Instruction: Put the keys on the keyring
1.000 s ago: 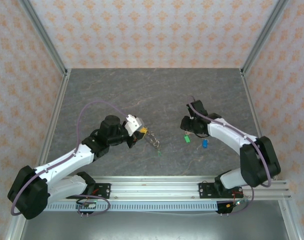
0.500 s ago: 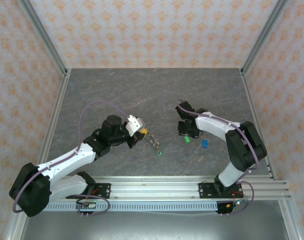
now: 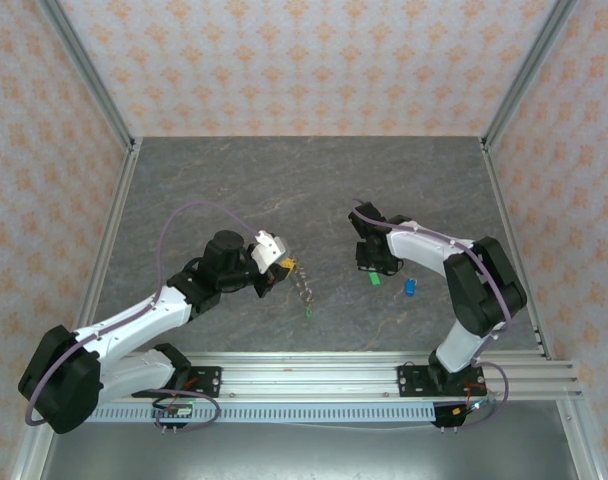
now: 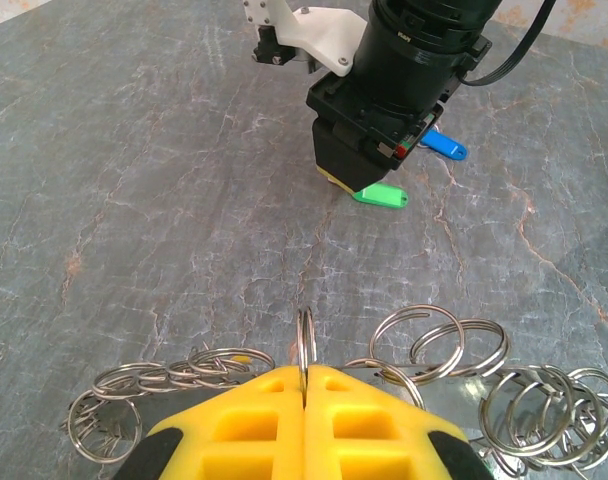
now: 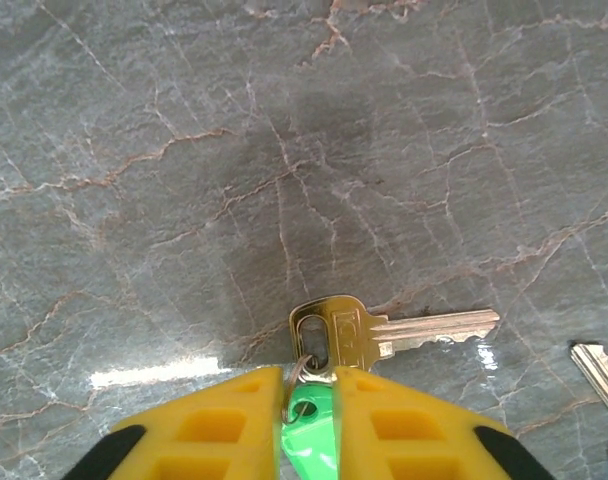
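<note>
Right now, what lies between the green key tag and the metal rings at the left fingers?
Only bare table separates the green tag from the metal rings, seen in left wrist view.

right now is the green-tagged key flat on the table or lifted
Flat: the key lies on the table, green tag between the right gripper fingers.

The whole grey table (image 3: 234, 180) is taken in from a fixed camera high behind the robot, tilted forward and down. From the left wrist it is viewed low and close, towards the right gripper (image 4: 349, 183). From the right wrist it is viewed steeply downward, nearer still. The green-tagged key (image 5: 354, 335) is shared by all three.
</note>
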Available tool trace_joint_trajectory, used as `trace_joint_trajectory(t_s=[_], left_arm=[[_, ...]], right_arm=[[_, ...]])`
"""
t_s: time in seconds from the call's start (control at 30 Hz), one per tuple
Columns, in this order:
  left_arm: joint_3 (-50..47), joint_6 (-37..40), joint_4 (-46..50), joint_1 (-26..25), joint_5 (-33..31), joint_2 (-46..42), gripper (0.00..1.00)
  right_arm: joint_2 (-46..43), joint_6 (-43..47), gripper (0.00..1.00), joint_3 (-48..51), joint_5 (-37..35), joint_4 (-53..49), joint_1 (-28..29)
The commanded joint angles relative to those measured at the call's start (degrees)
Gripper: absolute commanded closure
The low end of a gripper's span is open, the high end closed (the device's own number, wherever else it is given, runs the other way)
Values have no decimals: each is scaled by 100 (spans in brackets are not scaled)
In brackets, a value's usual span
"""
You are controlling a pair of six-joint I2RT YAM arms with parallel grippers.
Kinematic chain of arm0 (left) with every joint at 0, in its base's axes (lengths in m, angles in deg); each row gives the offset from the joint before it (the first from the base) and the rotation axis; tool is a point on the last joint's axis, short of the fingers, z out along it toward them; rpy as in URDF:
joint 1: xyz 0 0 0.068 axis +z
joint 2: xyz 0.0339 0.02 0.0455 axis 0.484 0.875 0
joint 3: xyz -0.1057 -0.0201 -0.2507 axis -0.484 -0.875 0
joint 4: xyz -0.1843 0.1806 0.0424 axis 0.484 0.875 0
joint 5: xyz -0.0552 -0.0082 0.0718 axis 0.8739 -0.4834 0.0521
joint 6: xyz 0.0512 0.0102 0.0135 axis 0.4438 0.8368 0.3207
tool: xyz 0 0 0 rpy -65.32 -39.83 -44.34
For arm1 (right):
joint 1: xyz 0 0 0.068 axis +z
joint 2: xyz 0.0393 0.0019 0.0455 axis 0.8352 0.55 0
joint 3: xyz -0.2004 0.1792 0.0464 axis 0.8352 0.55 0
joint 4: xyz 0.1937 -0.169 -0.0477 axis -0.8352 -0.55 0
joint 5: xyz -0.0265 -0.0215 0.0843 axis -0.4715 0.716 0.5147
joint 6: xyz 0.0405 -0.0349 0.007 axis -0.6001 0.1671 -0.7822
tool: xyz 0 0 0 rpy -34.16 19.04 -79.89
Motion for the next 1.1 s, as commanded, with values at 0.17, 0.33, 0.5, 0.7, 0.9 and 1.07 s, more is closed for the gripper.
trace_joint_trajectory(t_s=[0.17, 0.33, 0.5, 0.7, 0.9, 1.07], left_arm=[[231, 151, -55, -28, 111, 25, 100], [266, 147, -30, -28, 114, 62, 100], [292, 151, -26, -28, 128, 104, 100], [292, 153, -18, -28, 130, 112, 100], [316, 147, -18, -28, 131, 133, 100], [335, 164, 2, -28, 137, 156, 100]], right_arm=[[-251, -57, 86, 73, -338, -171, 39], [-208, -76, 85, 121, -198, -134, 41], [-125, -91, 85, 140, -191, -112, 40], [-124, -92, 87, 155, -145, -95, 38], [-58, -127, 87, 162, 74, -24, 38], [-44, -155, 87, 153, 97, 6, 39]])
